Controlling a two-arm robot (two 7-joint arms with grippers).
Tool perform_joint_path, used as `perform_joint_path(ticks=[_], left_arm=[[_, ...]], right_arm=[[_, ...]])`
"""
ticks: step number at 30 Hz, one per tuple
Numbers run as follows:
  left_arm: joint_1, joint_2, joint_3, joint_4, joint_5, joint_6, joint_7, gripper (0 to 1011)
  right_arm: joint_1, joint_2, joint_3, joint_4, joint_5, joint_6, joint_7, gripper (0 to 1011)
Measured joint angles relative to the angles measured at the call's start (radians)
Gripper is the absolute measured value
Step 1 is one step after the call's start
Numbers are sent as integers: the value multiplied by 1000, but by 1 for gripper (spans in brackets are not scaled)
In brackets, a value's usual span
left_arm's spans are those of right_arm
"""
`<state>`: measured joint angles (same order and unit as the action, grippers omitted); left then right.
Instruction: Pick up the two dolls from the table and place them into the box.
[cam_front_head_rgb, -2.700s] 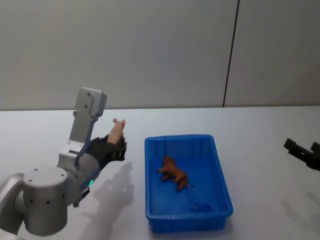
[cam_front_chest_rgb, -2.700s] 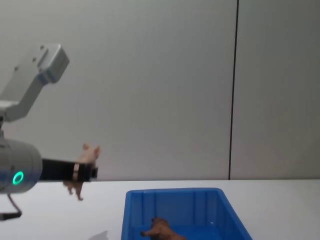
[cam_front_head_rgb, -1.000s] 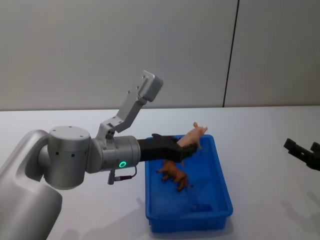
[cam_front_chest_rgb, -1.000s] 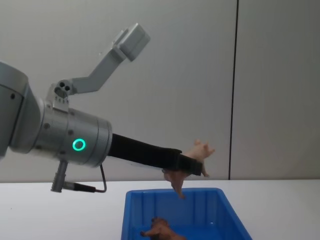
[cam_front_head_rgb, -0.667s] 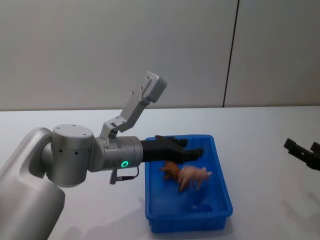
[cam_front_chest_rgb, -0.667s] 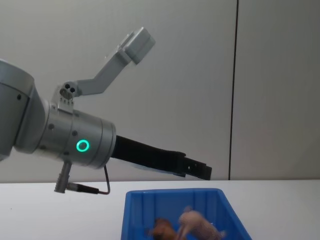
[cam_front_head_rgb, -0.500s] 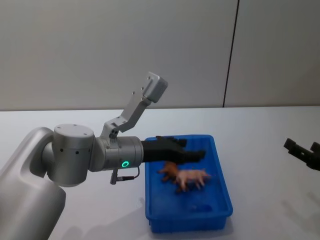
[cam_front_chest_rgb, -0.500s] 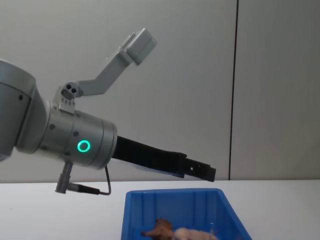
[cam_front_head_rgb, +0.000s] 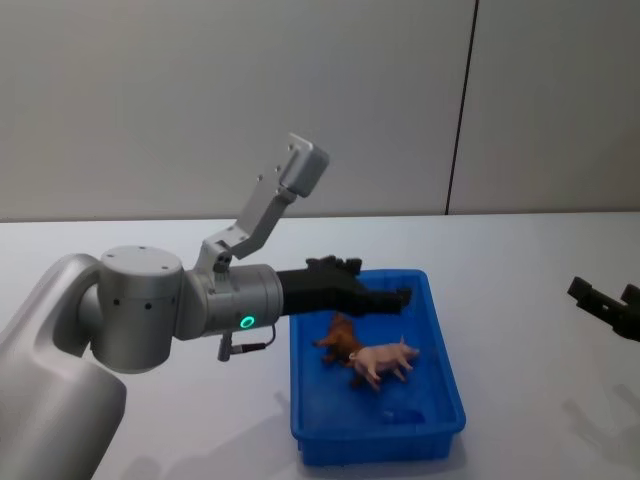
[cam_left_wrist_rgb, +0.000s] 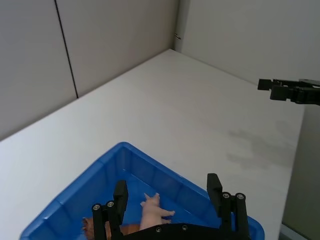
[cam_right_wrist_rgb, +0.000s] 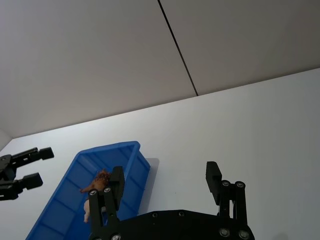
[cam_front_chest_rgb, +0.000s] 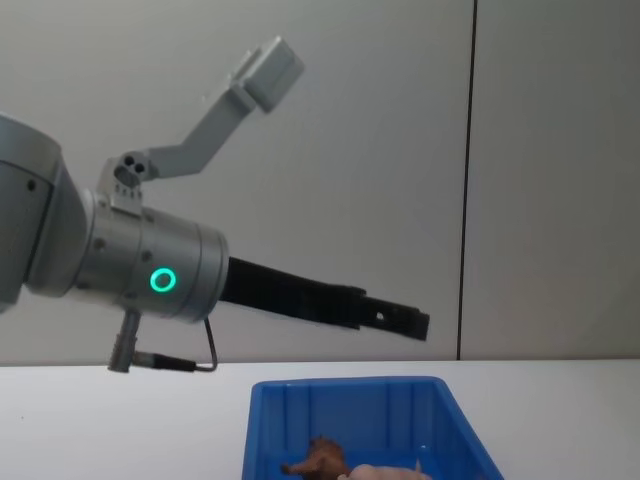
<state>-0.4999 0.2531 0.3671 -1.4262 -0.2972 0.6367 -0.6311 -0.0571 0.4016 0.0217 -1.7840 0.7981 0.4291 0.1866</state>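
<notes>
Both dolls lie touching in the blue box (cam_front_head_rgb: 440, 380): the pink doll (cam_front_head_rgb: 383, 360) beside the brown doll (cam_front_head_rgb: 338, 338). The left claw (cam_front_head_rgb: 400, 298) hangs spread and empty above them; a low withdrawal could clip the rim and shift the box on the worktop (cam_front_head_rgb: 520, 270). The right claw (cam_front_head_rgb: 605, 303), spread, sits well apart; nothing else intrudes.

This looks like a robotics lab or test room: a bare white table (cam_front_head_rgb: 520, 250) stands against plain grey wall panels (cam_front_head_rgb: 230, 100) at twelve o'clock, split by one dark vertical seam (cam_front_head_rgb: 460, 110) toward one o'clock. Nothing homely here, just flat, even, indoor light.
</notes>
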Motion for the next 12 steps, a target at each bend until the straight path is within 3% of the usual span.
perform_joint_path(ticks=[12], left_arm=[[43,25,-23,-83,-30,-106,140,1001]], right_arm=[[0,0,0,0,0,0,0,1000]])
